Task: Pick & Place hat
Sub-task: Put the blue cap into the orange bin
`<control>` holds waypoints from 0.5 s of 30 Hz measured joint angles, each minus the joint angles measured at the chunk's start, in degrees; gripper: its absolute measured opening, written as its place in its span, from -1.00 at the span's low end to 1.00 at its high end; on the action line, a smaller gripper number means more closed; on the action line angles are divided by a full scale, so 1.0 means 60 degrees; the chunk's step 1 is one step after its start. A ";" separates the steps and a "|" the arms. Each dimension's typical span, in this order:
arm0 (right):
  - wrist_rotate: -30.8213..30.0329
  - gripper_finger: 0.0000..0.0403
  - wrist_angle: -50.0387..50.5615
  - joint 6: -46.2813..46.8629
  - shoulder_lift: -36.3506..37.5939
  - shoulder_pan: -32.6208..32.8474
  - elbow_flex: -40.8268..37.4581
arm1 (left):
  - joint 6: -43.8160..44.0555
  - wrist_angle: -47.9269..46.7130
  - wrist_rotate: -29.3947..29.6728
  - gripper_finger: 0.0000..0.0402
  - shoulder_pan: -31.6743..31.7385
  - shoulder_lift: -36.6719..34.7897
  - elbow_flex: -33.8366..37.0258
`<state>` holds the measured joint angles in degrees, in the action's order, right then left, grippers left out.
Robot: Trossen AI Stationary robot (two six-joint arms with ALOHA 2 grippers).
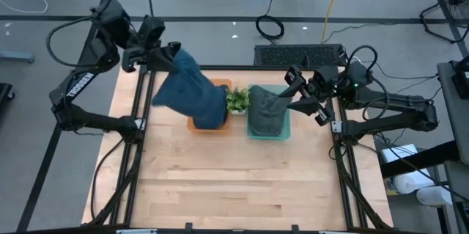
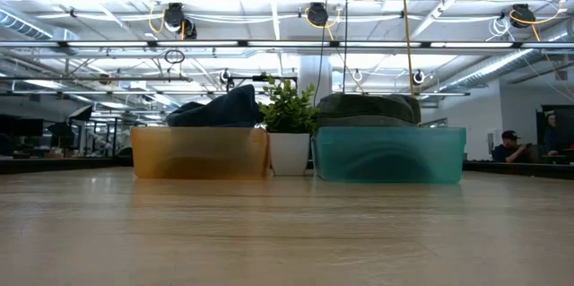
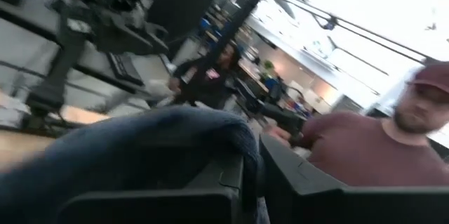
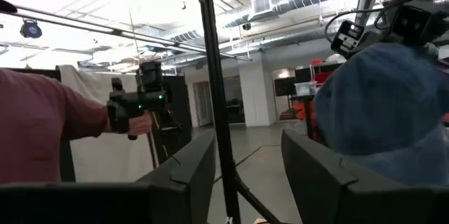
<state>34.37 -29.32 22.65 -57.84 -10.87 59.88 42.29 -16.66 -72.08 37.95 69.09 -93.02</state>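
A blue knit hat (image 1: 192,91) hangs from my left gripper (image 1: 173,54), near the table's far-left corner, high above the table; in the low view another blue hat (image 2: 215,107) stands above an orange bin's rim (image 2: 199,151). A grey hat (image 1: 265,113) lies in a teal bin (image 1: 286,133). My right gripper (image 1: 306,93) hovers open just right of the teal bin, with nothing between its fingers (image 4: 245,168). My left gripper (image 3: 252,182) is shut on the blue hat. My left gripper pinches the blue hat's upper end (image 3: 235,140) between its two fingers. A bunched fold of the knit bulges over the fingertips. That end (image 1: 179,61) is lifted, and the hat slants down from it, its lower end (image 1: 211,115) hanging in the air.
A small potted plant (image 1: 237,100) in a white pot (image 2: 289,153) stands between the two bins. Bare wooden table (image 1: 234,183) spreads toward the near edge. A black frame (image 1: 135,139) borders the table. A person holding a device (image 4: 140,108) stands at the near side.
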 joint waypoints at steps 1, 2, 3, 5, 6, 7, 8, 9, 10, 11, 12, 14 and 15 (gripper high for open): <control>0.0000 -0.25 0.0000 0.0000 -0.0003 0.0000 0.0000 | -0.0002 -0.0054 -0.0187 -0.89 -0.0004 0.0056 -0.0003; 0.0000 -0.24 0.0003 -0.0001 -0.0007 0.0000 0.0000 | -0.0054 -0.0166 -0.0229 -0.89 -0.0009 0.0120 -0.0003; 0.0000 -0.24 0.0006 0.0000 -0.0011 0.0000 0.0000 | -0.0153 -0.0284 -0.0232 -0.89 -0.0007 0.0190 -0.0003; 0.0000 -0.24 0.0004 0.0000 -0.0010 0.0000 0.0000 | -0.0502 -0.0371 -0.0217 -0.89 -0.0007 0.0323 0.0001; 0.0000 -0.25 0.0003 -0.0001 -0.0007 0.0000 0.0000 | -0.0785 -0.0413 -0.0142 -0.89 -0.0007 0.0359 0.0001; 0.0000 -0.25 0.0000 -0.0004 -0.0007 0.0000 0.0000 | -0.1164 -0.0528 0.0042 -0.89 -0.0007 0.0369 0.0001; -0.0004 -0.25 0.0004 -0.0004 -0.0010 0.0000 0.0000 | -0.1654 -0.0693 0.0218 -0.89 -0.0007 0.0367 0.0001; -0.0004 -0.26 0.0003 -0.0004 -0.0011 0.0000 0.0000 | -0.2234 -0.0867 0.0419 -0.89 -0.0007 0.0366 0.0001; -0.0004 -0.26 0.0002 -0.0004 -0.0011 0.0000 0.0000 | -0.2865 -0.1084 0.0681 -0.89 -0.0025 0.0366 0.0001; -0.0002 -0.26 0.0004 -0.0004 -0.0011 0.0000 0.0000 | -0.3420 -0.1357 0.0975 -0.89 -0.0046 0.0366 0.0001; -0.0004 -0.26 0.0003 -0.0004 -0.0011 0.0000 0.0000 | -0.3876 -0.1647 0.1253 -0.89 -0.0066 0.0366 0.0001; -0.0004 -0.26 0.0004 -0.0004 -0.0011 0.0000 0.0000 | -0.4665 -0.2265 0.1677 -0.89 -0.0090 0.0366 0.0001; -0.0004 -0.25 0.0004 0.0000 -0.0011 0.0000 0.0000 | -0.5088 -0.2619 0.1833 -0.89 -0.0088 0.0366 0.0001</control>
<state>34.35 -29.30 22.65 -57.91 -10.87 59.88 11.76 -32.38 -61.08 37.43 71.29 -93.01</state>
